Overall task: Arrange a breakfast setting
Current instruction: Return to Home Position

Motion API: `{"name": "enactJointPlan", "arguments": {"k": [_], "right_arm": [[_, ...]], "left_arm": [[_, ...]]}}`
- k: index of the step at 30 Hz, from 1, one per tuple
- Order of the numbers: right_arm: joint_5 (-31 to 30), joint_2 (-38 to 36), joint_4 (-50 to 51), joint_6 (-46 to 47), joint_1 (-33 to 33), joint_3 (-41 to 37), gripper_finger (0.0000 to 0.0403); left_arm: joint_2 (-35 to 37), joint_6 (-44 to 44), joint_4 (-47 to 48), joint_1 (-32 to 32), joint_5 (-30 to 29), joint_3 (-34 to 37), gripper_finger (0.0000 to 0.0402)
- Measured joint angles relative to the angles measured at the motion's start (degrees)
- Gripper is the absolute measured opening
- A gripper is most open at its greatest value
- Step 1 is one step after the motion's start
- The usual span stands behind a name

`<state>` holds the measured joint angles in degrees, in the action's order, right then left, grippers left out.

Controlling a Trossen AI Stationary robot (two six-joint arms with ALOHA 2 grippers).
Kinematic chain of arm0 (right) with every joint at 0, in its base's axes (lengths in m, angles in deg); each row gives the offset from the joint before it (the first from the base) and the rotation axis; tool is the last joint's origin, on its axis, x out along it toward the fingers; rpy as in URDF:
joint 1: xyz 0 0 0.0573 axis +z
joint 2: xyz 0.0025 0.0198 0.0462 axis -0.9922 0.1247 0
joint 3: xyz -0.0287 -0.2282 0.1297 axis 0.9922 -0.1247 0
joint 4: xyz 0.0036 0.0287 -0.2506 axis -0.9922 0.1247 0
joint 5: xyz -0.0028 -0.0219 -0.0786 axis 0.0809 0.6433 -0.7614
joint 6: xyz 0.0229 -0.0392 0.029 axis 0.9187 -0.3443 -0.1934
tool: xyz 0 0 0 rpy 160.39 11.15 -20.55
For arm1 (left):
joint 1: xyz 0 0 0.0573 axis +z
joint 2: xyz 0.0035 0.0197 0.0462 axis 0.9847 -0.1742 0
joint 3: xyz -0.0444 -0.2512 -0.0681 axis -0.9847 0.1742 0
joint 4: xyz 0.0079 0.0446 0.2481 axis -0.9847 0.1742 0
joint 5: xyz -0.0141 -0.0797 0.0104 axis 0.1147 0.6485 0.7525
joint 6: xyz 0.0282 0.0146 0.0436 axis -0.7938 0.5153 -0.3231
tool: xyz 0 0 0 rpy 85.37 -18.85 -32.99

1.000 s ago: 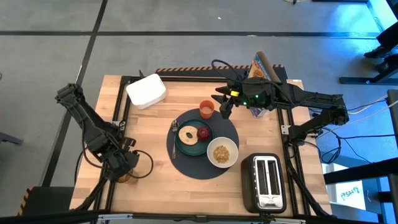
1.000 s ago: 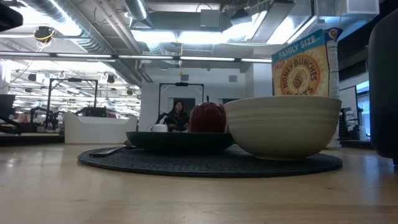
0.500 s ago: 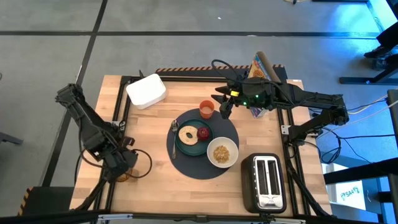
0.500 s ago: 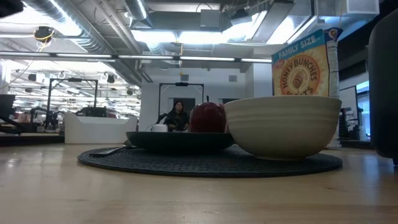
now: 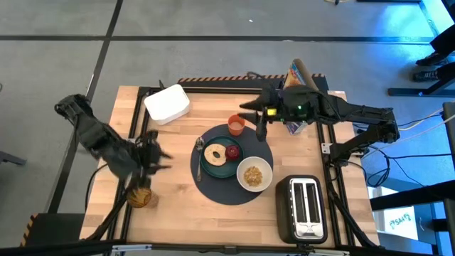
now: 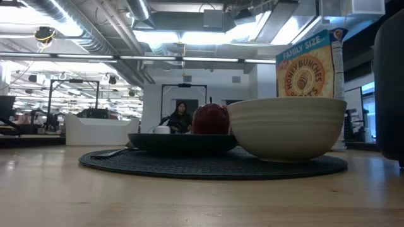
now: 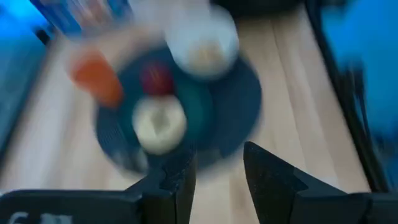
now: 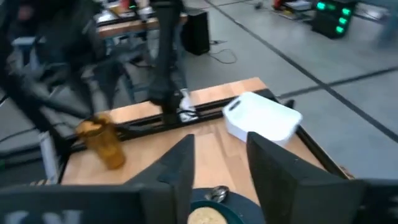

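The round dark-blue placemat (image 5: 231, 186) lies mid-table. On it rest the teal plate (image 5: 217, 166) with the tan bagel (image 5: 213, 153) and red fruit (image 5: 232, 151), and the white bowl (image 5: 254, 174) filled with cereal. A small metal utensil (image 5: 200, 147) lies at the plate's left rim. The orange cup (image 5: 236, 124) stands at the mat's far edge. My left gripper (image 5: 161, 151) hovers open, left of the mat, its fingers (image 7: 261, 171) empty. My right gripper (image 5: 260, 131) hangs open just right of the cup, with nothing between its fingers (image 8: 180, 162).
An amber glass (image 5: 140, 197) stands near the table's left front. A white open container (image 5: 167, 103) sits at the far left, a cereal box (image 6: 309, 66) at the far right, and a black toaster (image 5: 302, 208) at the near right. A person shows in the room behind.
My left gripper has risen from the amber glass, leaving it standing, and has swung toward the table's far edge and the placemat, tipping up from pointing down. My right gripper has turned slightly in place beside the orange cup.
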<state>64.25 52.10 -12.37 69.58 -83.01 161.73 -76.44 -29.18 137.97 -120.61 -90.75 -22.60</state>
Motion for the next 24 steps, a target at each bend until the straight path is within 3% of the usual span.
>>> {"name": "enactJointPlan", "arguments": {"k": [3,8,15,19,24], "right_arm": [[0.55,-0.74,0.66,-2.8,2.11,0.01,0.0101],[2.48,-4.3,0.74,-6.64,7.21,-3.4,0.001],[-2.14,-19.14,-27.12,-3.59,12.69,-31.04,0.0003],[-6.36,-28.75,-40.0,-3.67,12.55,-45.11,0.0004],[-5.27,-39.1,-32.42,-8.19,8.99,-51.08,0.0001]], "left_arm": [[3.23,-7.3,-12.22,4.18,-5.2,0.91,0.0119],[7.79,-16.68,-31.6,9.51,-5.25,8.05,0.0077],[15.85,-20.35,-57.93,11.84,-3.16,28.49,0.0006],[22.88,-21.26,-60.24,12.97,-3.14,34.13,0.0007],[32.39,-24.35,-55.07,15.14,-3.29,35.0,0.0002]]}}
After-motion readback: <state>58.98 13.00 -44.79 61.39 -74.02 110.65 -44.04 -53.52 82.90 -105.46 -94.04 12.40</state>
